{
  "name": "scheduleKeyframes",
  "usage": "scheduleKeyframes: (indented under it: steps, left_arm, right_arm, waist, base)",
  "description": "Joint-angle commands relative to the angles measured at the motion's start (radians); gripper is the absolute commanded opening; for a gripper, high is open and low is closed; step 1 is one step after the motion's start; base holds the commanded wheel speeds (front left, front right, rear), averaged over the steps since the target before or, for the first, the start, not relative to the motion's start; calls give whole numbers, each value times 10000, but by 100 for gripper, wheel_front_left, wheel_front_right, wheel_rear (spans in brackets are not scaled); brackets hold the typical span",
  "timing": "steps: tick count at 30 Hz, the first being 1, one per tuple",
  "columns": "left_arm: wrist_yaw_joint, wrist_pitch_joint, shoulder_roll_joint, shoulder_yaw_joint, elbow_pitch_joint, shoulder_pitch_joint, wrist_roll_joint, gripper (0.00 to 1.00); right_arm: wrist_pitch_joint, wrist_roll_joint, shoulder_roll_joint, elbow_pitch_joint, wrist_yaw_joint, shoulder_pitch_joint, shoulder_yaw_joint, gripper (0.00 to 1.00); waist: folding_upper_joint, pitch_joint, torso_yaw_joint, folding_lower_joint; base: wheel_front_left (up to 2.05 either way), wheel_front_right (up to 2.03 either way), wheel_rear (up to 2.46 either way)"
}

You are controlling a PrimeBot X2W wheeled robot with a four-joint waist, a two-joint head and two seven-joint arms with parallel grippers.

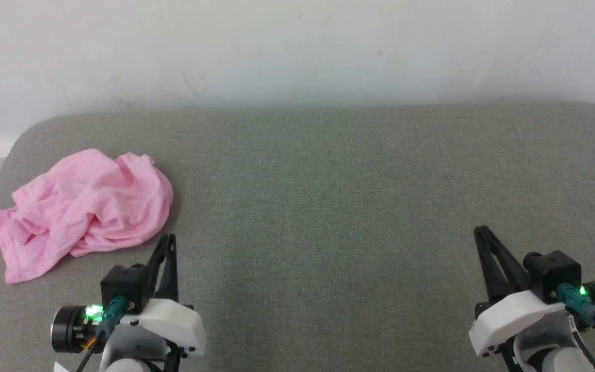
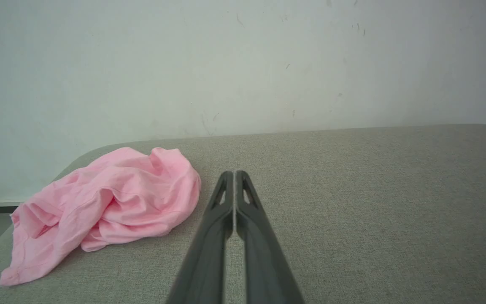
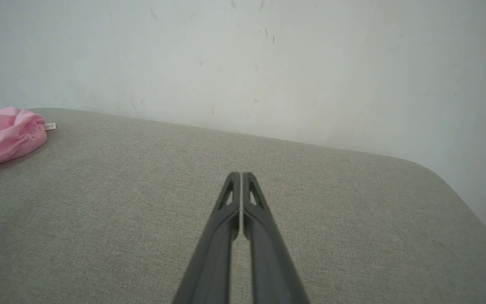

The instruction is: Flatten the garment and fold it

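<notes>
Grey-green woven cloth covers a broad table [image 1: 328,196] with rounded far corners, set against a plain off-white wall [image 1: 297,46] that carries a few faint scuffs. At the table's left end lies the garment [image 1: 83,206], thin pink cloth crumpled into a loose heap, with one flap trailing toward the near left edge. In the right wrist view a small white tag [image 3: 50,126] pokes out at the heap's far side, beside a gathered edge. Just right of the heap and nearer the robot, the left gripper [image 1: 169,238] points toward the wall, its two dark fingers pressed together, empty and clear of the cloth. Well apart, over bare table at the right end, the right gripper [image 1: 480,231] is likewise closed on nothing.
</notes>
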Motion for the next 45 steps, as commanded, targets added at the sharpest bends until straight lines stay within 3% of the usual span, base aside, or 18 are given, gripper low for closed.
scheduleKeyframes:
  steps: [1,25,45]
  left_arm:
    - [1,-2,2,-7,6,1,-2,100]
    - [295,-469,-3,-275,144,123,-323,100]
    - [558,-866,-8,-450,203,293,-596,100]
  right_arm:
    - [-2,4,-4,14,0,2,-1,100]
    - [-469,498,3,297,-4,132,-79,100]
    - [-865,902,8,501,-7,281,-31,100]
  waist:
    - [0,0,0,0]
    - [0,-28,154,0]
    - [0,-41,1128,0]
  base:
    - [0,0,0]
    - [0,0,0]
    - [0,0,0]
